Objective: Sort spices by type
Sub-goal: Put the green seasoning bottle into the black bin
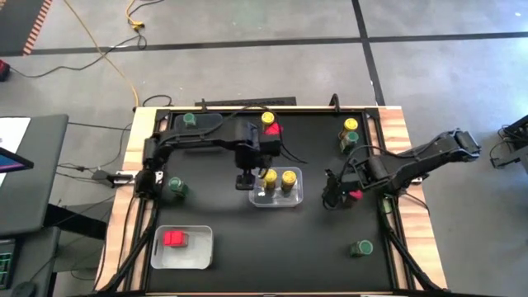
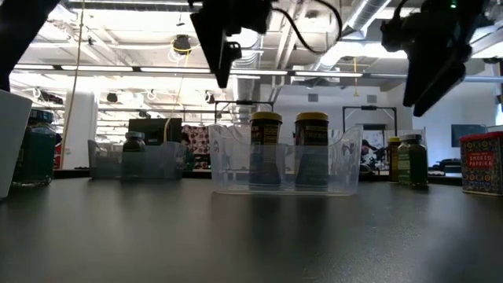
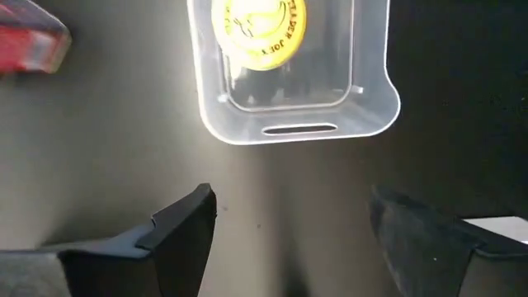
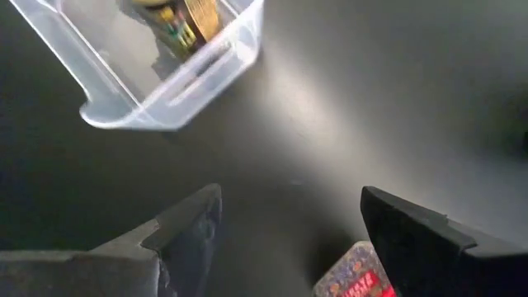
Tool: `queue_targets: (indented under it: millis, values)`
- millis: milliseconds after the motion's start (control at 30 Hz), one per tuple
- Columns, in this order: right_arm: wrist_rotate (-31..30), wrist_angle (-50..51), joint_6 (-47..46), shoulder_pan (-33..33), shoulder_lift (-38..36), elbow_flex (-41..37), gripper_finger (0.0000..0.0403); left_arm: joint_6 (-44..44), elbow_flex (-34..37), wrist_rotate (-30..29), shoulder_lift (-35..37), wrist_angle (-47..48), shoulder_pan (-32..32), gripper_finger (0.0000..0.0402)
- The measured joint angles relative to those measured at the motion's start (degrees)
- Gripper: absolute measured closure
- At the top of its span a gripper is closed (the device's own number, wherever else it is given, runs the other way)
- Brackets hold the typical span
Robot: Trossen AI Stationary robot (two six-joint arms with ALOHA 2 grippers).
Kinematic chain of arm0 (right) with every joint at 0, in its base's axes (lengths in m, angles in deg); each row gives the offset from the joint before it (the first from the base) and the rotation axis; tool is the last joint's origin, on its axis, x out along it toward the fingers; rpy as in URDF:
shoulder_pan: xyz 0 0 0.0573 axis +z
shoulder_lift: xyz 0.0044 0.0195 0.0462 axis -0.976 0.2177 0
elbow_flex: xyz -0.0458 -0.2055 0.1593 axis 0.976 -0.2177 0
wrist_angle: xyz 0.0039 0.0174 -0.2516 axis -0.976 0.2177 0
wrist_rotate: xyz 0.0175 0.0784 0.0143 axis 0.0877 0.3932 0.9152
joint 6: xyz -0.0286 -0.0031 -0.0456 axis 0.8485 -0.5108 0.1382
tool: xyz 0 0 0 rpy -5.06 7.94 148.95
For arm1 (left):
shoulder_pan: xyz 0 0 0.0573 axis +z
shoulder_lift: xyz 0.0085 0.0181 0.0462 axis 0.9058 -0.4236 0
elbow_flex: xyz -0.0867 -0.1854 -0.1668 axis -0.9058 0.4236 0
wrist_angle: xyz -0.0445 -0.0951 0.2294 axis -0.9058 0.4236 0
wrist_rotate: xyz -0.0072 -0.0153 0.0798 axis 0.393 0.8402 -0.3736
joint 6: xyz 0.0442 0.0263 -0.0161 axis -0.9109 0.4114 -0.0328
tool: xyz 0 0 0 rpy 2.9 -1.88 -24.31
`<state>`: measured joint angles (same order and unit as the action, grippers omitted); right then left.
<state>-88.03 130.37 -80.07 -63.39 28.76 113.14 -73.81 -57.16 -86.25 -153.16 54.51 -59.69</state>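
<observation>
The left gripper (image 1: 244,182) hangs just beside the clear plastic bin (image 1: 276,199) in the middle of the black bench (image 1: 272,247). Its fingers (image 3: 177,227) are spread wide and hold nothing. Two round yellow-lidded jars (image 1: 279,179) stand up in that bin — it looks like the home for the yellow kind.

The right gripper (image 1: 334,194) is well above the bench, fingers spread, with a squarish red-topped jar (image 1: 355,195) off by its right finger, not between them. Another red jar (image 1: 174,239) lies in a second clear bin (image 1: 183,260) near the front left, so red ones likely go there.

One round dark-green-lidded jar is in a clear bin at the back left; the others stand apart around the bench, not sorted yet.
</observation>
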Motion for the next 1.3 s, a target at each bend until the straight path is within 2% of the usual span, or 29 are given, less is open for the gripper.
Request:
queue_targets:
  millis: [133,400,633,867,1000,1133,1300]
  values:
    - [0.00,0.53,4.16,-2.46,0.02,2.73,0.0085,-1.44,7.34,0.01,6.32,-6.36,1.97,0.0100]
    - [-0.04,1.05,12.86,-10.44,0.00,9.01,0.0085,1.12,31.15,0.77,22.31,-22.61,4.73,0.0100]
    - [-0.04,-1.54,29.32,-21.29,0.00,14.54,0.0085,6.30,47.16,2.55,35.33,-37.34,5.41,0.0100]
    - [1.15,-5.30,44.67,-33.70,0.09,20.33,0.0085,12.52,52.72,2.48,42.72,-40.76,5.44,0.0100]
    - [2.01,-4.89,45.25,-42.14,2.09,24.70,0.0085,17.21,53.09,2.46,43.67,-40.77,5.38,0.0100]
    - [6.50,-4.16,45.57,-49.41,6.41,29.87,0.0085,19.01,53.14,2.29,43.65,-40.84,5.33,0.0100]
    - [8.79,5.76,44.81,-54.32,14.25,37.30,0.0085,19.01,53.14,1.90,43.63,-42.77,5.30,0.0100]
